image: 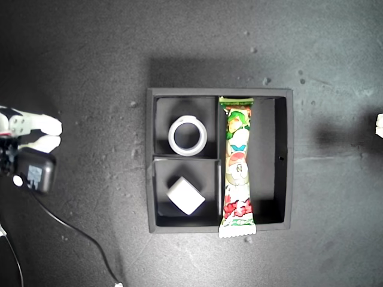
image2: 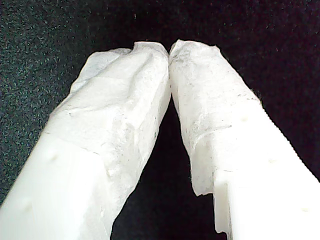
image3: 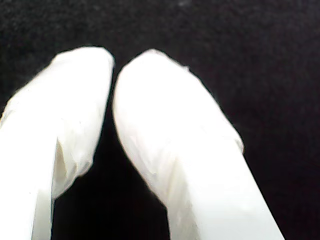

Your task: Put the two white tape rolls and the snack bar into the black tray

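Three items fill your black tray (image: 283,156): wide ring (image: 187,135), thick roll (image: 186,195), snack bar (image: 237,167). Both grippers (image2: 169,50) (image3: 114,62) pinched closed, holding nothing.

The exterior view is dim and vignetted toward its corners; the black tray (image: 219,92) throws soft shadows toward that view's top. The snack bar (image: 237,167) wrapper shows mild glare. In both wrist views the white fingers (image2: 125,125) (image3: 170,130) are overexposed; the second wrist view is blurred.
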`<state>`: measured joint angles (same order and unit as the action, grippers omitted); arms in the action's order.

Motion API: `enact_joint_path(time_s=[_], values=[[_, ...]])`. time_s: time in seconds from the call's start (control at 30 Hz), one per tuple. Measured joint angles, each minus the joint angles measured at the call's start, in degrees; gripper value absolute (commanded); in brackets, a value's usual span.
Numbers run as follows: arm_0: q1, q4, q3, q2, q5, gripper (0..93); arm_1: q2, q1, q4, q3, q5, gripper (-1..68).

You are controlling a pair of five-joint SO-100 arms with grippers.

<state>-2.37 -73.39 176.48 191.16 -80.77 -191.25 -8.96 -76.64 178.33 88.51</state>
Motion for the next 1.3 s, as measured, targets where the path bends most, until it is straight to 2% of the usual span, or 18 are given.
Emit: enact_joint_path(time_s=[0.17,0.37,0.43,0.5,0.6,0.97,1.3], values=[[-1.76,-3.87,0.00,0.00,-6.33,0.1,0.00,0.00,0.00,0.00,0.00,0.1],[-4.48,-4.39,0.00,0.00,-7.03,0.2,0.00,-0.35,0.00,0.00,0.00,0.1],[-4.57,-4.48,0.00,0.00,-4.31,0.2,0.00,-0.35,0.00,0.00,0.00,0.1],[-4.57,-4.48,0.00,0.00,1.41,0.2,0.00,-0.62,0.00,0.00,0.00,0.1],[-4.57,-4.48,0.00,0.00,3.69,0.2,0.00,-0.26,0.00,0.00,0.00,0.1],[-4.57,-4.48,-0.09,0.00,4.39,0.2,-0.09,2.72,0.00,0.00,0.00,0.1],[-4.57,-4.48,-0.09,0.00,4.39,0.2,-0.09,1.49,0.00,0.00,0.00,0.1]])
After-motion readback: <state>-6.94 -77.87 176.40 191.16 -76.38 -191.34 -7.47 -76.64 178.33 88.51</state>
